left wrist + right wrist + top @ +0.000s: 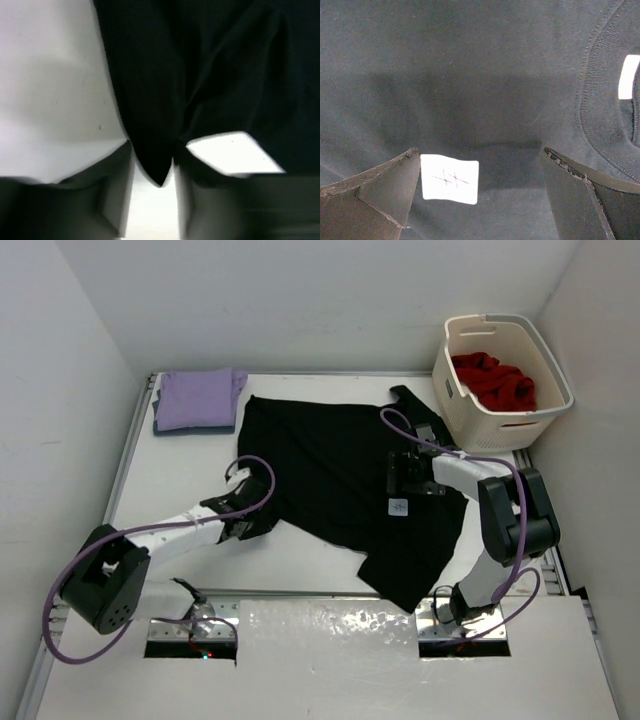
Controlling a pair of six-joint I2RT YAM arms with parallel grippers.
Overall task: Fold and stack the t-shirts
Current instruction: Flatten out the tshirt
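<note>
A black t-shirt [330, 460] lies spread across the middle of the table. My left gripper [258, 522] is low at its left edge. In the left wrist view a pointed corner of the black cloth [159, 172] sits between the fingers of that gripper [152, 147], which stand partly closed with a strip of table still showing between them. My right gripper [394, 475] hovers open over the shirt's right half [470, 75], its jaws [480, 150] wide apart beside a white tag [450, 178]. A folded lavender t-shirt [198, 398] lies at the back left. A red t-shirt [495, 380] fills the basket.
The cream laundry basket [490, 425] stands at the back right corner. White walls close in the table at the left, back and right. A metal rail [130, 460] runs along the left edge. The shirt's ribbed collar [600, 110] shows to the right of the right gripper.
</note>
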